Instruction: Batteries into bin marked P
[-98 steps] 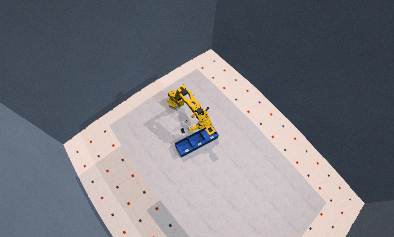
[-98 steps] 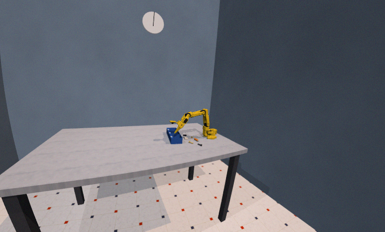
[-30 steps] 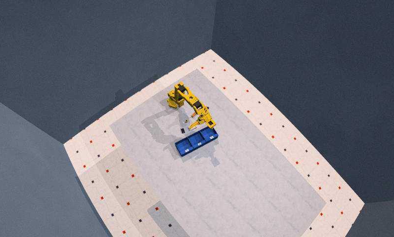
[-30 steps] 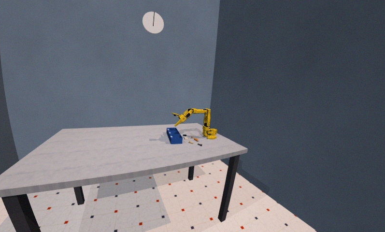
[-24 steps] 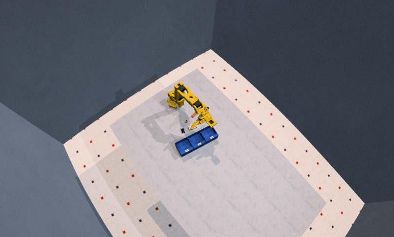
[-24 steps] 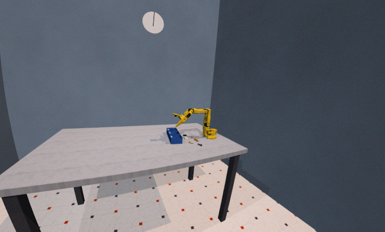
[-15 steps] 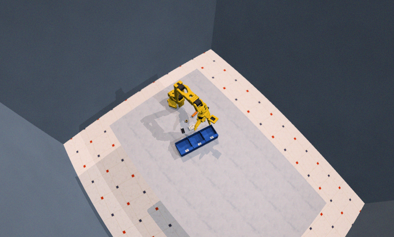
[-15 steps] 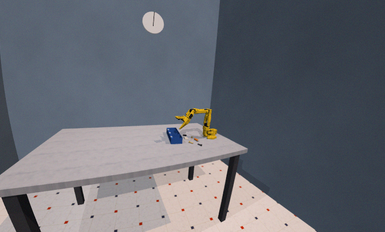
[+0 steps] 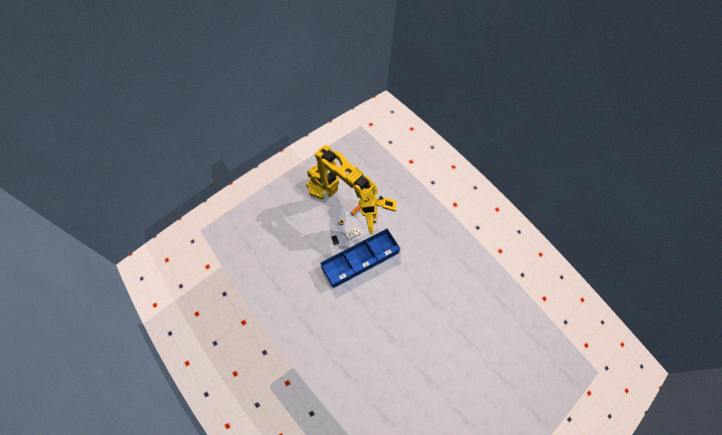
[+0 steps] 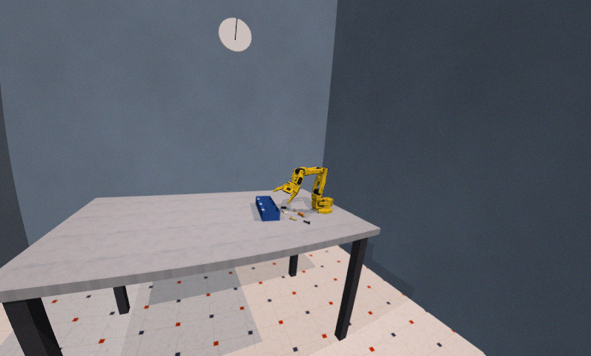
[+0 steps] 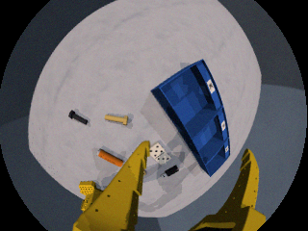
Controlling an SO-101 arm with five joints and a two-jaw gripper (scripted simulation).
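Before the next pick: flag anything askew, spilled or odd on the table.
Nothing stands out. The blue bins stand upright on the table, and the small parts, such as the orange one and the dice, lie loose beside them. The end effector hangs open, holding nothing.

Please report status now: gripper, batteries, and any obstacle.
Gripper open, holding nothing. Orange battery on table, outside blue bins. White die below the fingers.
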